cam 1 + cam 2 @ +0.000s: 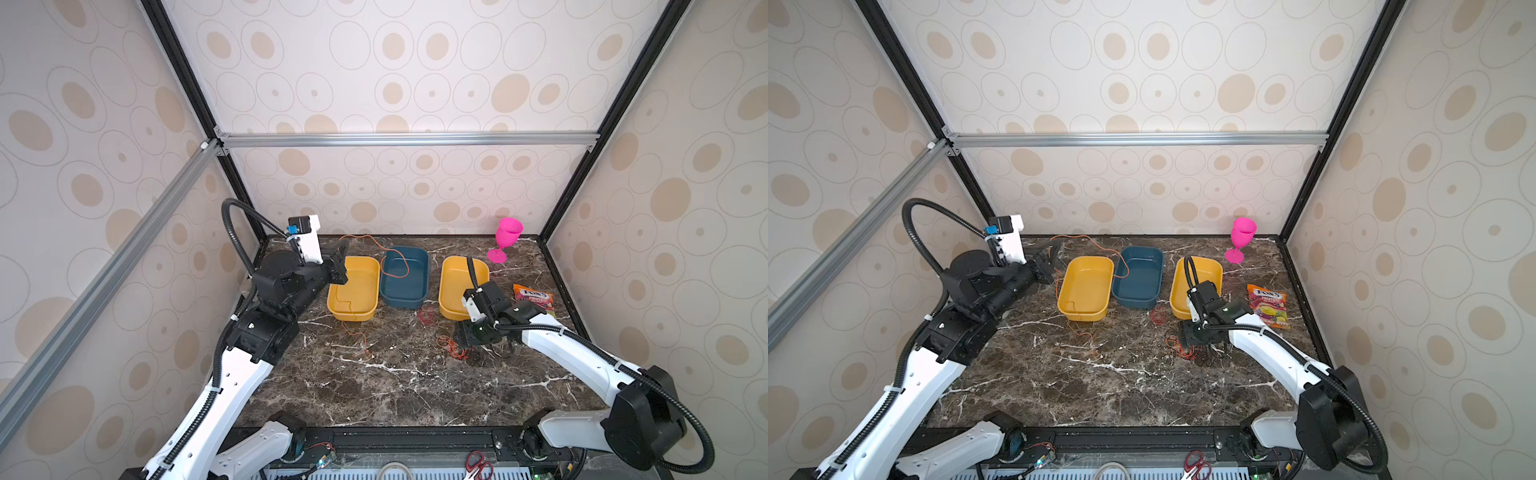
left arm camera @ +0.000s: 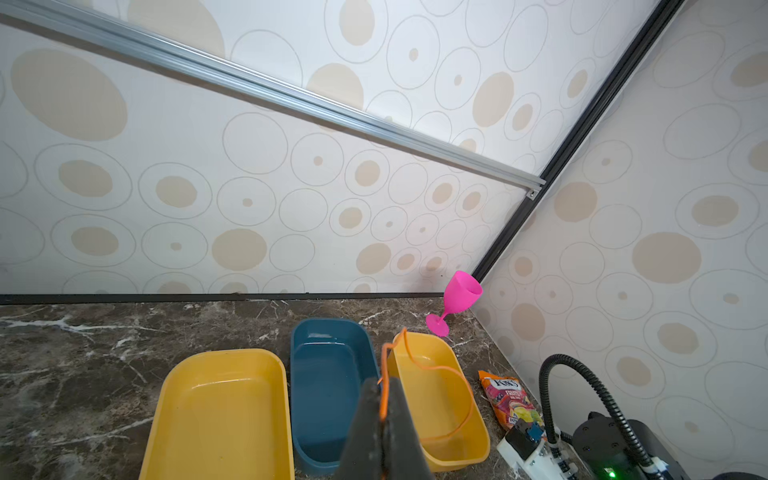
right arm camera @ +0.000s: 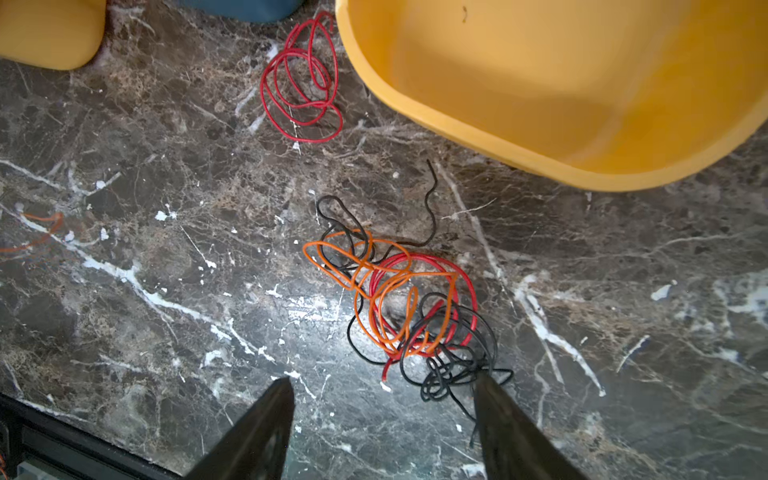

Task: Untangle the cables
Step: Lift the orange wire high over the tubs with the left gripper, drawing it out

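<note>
— Left pincer first: what have the jaws got?

— The left gripper (image 2: 381, 392) is pressed together on an orange wire (image 2: 385, 370). The wire stands up from between the fingers and curls away in a loop. In a top view that gripper (image 1: 338, 266) is raised near the back left corner of the left yellow tray (image 1: 332, 301). From there the wire arcs toward the back wall, then curls back in the air, seen over the blue tray (image 1: 405, 300) next to it.

— And the thin line over that yellow tray's front rim?

— An orange strand (image 1: 356, 336) runs down there onto the table (image 1: 374, 395). Whether it is the same wire I cannot tell.

— The right one?

— The right gripper (image 3: 384, 380) has its jaws wide apart with nothing between them. It is low over the table at the edge of the tangle (image 3: 405, 307), where orange, red and black wires loop through one another. Black strands reach one fingertip (image 3: 492, 403), but I cannot judge whether they touch.

— What's around it?

— A red coil (image 3: 301, 79) lies by itself on the table, apart from the tangle, in front of the gap between the blue tray and the right yellow tray (image 3: 457, 131). Farther right lies a candy bag (image 1: 534, 297). At the back a pink goblet (image 1: 505, 239) stands on its foot.
</note>
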Available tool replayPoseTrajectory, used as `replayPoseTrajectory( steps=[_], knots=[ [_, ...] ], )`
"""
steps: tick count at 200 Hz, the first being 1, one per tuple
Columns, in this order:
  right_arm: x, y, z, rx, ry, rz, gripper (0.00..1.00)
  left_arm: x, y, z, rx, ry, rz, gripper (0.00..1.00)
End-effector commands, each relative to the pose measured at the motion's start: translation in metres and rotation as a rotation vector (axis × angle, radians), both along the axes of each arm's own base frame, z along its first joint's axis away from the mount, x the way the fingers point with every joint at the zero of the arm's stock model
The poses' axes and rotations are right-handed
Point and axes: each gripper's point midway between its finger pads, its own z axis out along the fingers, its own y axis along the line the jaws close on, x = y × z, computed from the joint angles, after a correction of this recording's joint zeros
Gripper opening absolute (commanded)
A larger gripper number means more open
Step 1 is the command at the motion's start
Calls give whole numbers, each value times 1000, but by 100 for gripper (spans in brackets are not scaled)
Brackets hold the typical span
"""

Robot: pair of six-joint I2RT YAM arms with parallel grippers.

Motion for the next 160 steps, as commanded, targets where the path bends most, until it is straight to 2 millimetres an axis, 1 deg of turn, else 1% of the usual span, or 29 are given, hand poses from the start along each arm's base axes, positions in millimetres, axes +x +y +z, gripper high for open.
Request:
replayPoseTrajectory(
  steps=[1, 35, 64, 73, 106, 119, 129, 142, 160],
  knots=[
    [7, -4, 12, -6, -40, -21, 70, 7, 8, 22, 76, -33, 32, 0],
    [7, -5, 9, -5, -33, -35, 70, 30, 16, 47, 89, -75, 59, 0],
    [8, -5, 8, -4, -39, -41, 70, 56, 14, 65, 84, -94, 30, 0],
    [8, -6, 8, -7, -38, -42, 70, 65, 12, 68, 86, -95, 18, 0],
    [10, -8, 5, -14, -37, -49, 70, 95, 16, 80, 65, -120, 7, 0],
    [9, -8, 3, -17, -31, -49, 70, 108, 17, 78, 47, -122, -4, 0],
    [9, -8, 2, -20, -32, -49, 70, 118, 19, 70, 48, -110, 2, 0],
    [8, -10, 1, -24, -31, -52, 70, 132, 22, 53, 61, -78, 21, 0],
    [5, -12, -1, -32, -29, -54, 69, 147, 26, 23, 57, -25, 35, 0]
  ],
)
